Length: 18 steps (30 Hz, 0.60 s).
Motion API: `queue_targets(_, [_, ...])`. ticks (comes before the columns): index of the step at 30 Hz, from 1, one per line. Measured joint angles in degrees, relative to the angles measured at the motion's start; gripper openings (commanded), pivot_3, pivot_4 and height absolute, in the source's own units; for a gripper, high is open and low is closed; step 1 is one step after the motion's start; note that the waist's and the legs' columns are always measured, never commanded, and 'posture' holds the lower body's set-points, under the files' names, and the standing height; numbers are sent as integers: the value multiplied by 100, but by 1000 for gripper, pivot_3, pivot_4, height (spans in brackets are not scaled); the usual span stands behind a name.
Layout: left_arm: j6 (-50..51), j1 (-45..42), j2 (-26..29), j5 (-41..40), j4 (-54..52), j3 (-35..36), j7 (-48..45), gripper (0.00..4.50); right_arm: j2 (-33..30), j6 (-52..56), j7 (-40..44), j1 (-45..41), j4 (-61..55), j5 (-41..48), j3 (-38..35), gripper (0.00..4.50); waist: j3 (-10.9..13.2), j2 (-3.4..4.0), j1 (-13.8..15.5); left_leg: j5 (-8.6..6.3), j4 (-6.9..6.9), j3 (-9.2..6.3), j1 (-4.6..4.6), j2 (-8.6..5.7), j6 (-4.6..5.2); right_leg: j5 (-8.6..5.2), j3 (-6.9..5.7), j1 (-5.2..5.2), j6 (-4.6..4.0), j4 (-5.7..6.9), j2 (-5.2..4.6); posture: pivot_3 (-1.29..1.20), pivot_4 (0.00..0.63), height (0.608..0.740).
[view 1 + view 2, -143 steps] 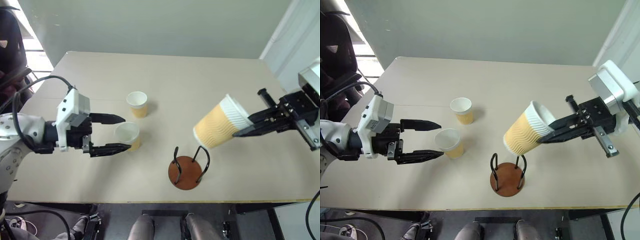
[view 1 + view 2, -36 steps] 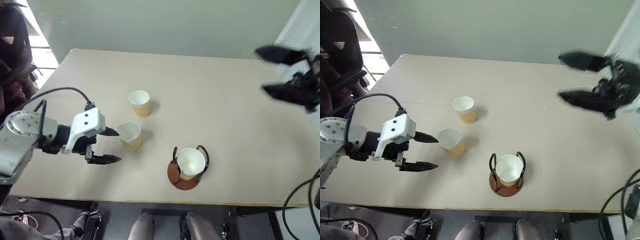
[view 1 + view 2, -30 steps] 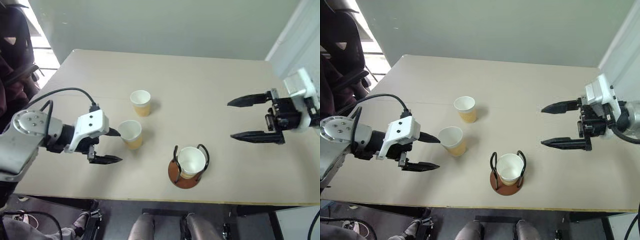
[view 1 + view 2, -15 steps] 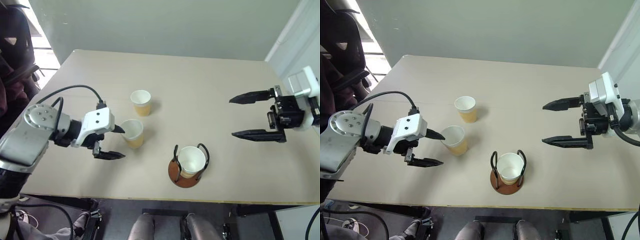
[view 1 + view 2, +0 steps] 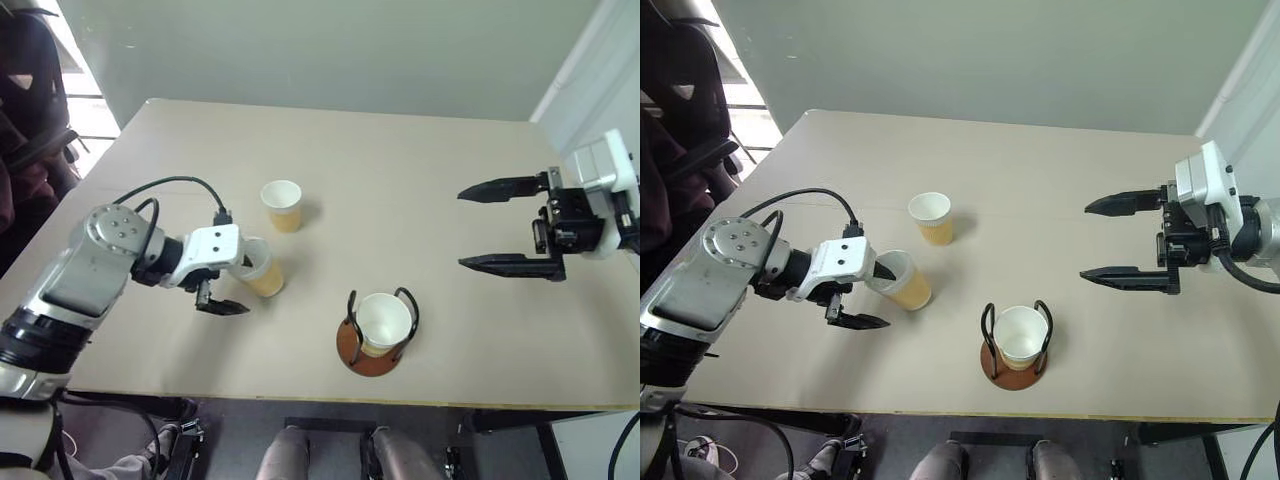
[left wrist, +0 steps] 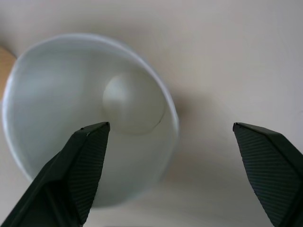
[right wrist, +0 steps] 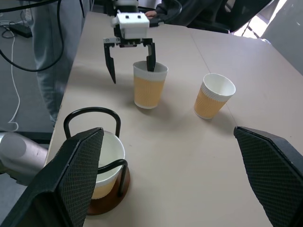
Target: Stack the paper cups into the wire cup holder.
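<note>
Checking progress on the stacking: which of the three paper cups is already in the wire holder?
The paper cup nearest the table's front edge, standing upright between the black loops of the wire cup holder; the other two stand on the bare table.

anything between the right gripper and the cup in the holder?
Nothing: bare table between right gripper and the holder's cup, seen in the right eye view.

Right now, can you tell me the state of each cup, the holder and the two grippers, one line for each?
Cup in holder: upright, seated between the wire loops.
Wire cup holder: standing on the table, holds one cup.
Near cup: upright on the table, one finger of the left gripper inside its rim, the other outside.
Far cup: upright on the table, untouched.
Left gripper: open, straddling the near cup's wall.
Right gripper: open, empty, above the table.
</note>
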Motion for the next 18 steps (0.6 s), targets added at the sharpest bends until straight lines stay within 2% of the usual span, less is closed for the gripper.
queue_targets(10, [68, 3, -94, 8, -190, -3, 1, 16, 0, 47, -84, 1, -38, -15, 17, 4500, 0, -1, -1, 2, 3, 2, -2, 0, 0, 3, 1, 0, 7, -1, 1, 0, 150, 740])
queue_targets(18, [84, 5, -5, -58, -330, 25, -232, 16, -1, 195, -87, -60, -39, 91, 20, 4500, 0, -1, 1, 4, 5, 3, -2, 0, 2, 5, 4, 0, 10, -1, 1, 0, 150, 740])
